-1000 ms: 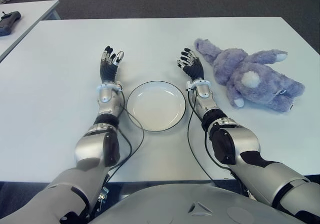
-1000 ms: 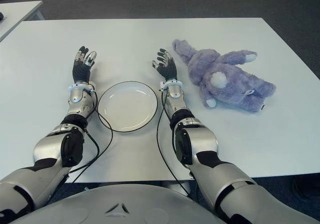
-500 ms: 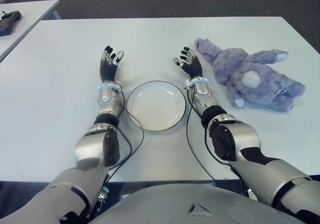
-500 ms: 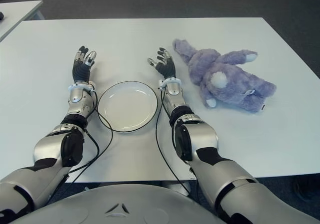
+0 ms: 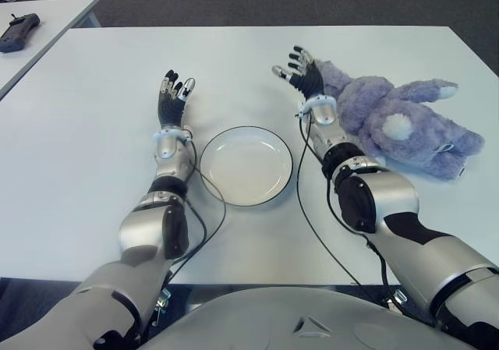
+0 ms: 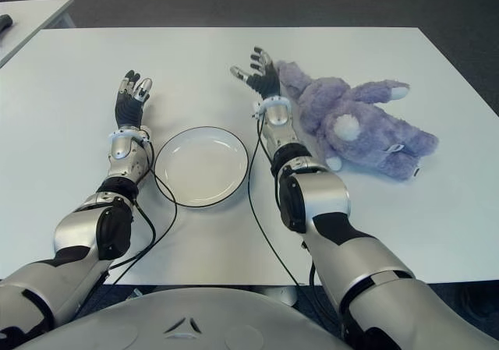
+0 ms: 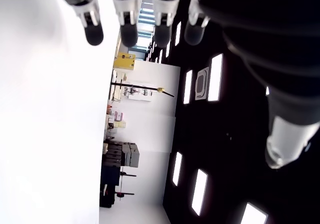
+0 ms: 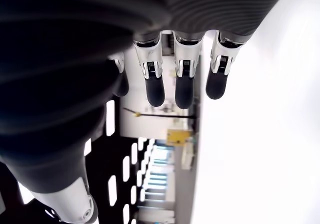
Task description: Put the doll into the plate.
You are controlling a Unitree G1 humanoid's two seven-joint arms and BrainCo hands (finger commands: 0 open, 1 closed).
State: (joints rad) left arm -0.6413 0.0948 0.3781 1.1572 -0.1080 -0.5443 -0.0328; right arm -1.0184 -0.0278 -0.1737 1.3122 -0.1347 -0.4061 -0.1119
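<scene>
Your white table (image 5: 93, 163) carries everything here: one doll, one plate, and the two arms reaching out over it. A second table (image 5: 47, 11) shows at the far left with one dark device (image 5: 15, 30) on it, which has no part in the job.

The doll (image 5: 390, 120), a single purple plush animal, lies on its side on the table to the right of the plate, with its near end just behind your right robot hand (image 5: 302, 71). None of it is in the plate, and nothing grips it.

The plate (image 5: 246, 165) is one round white dish with a dark rim, sitting between the two forearms and holding nothing.

Your right robot hand is at the doll's near end, fingers spread and extended; its wrist view shows straight fingers with nothing between them. Whether it touches the plush I cannot tell. Your left robot hand (image 5: 173, 97) shows just to the left of the plate, fingers likewise extended and holding nothing.

I judge the task to be at its very start: you are on the approach. Grasping the doll, carrying it leftward over the rim and setting it into the plate are all left to do.
</scene>
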